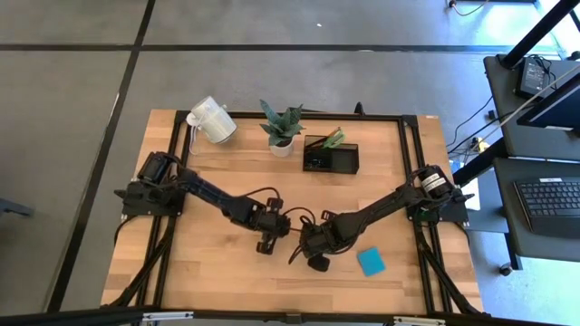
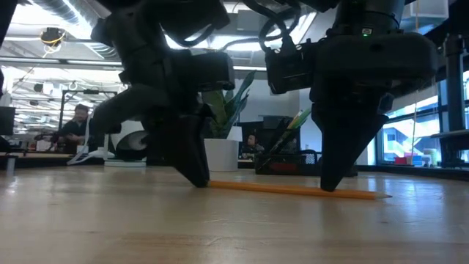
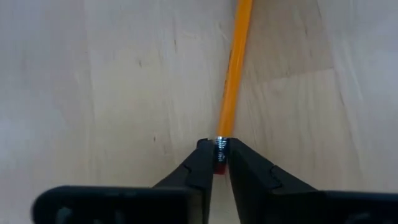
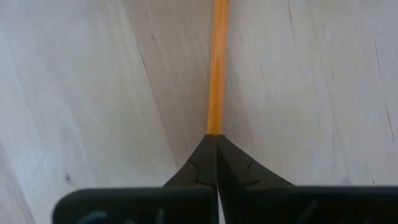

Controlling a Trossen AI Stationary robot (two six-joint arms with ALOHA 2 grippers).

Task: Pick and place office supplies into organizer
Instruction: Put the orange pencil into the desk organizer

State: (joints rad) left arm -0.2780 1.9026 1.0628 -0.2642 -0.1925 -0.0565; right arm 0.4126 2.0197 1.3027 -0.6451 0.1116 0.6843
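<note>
Pencil (image 2: 293, 190) lies flat at low view's center, long axis left-right, tip pointing right. Left gripper (image 3: 219, 163) pinches its eraser end; right gripper (image 4: 216, 144) is closed on the shaft. Wood table (image 2: 146, 227), office behind.

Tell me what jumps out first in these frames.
Both arms meet at the table's front centre, tips down on one orange pencil lying flat on the wood. The left gripper pinches its eraser end; the right gripper, jaws shut, presses along the shaft. The blue sticky-note pad lies apart to the right.
</note>
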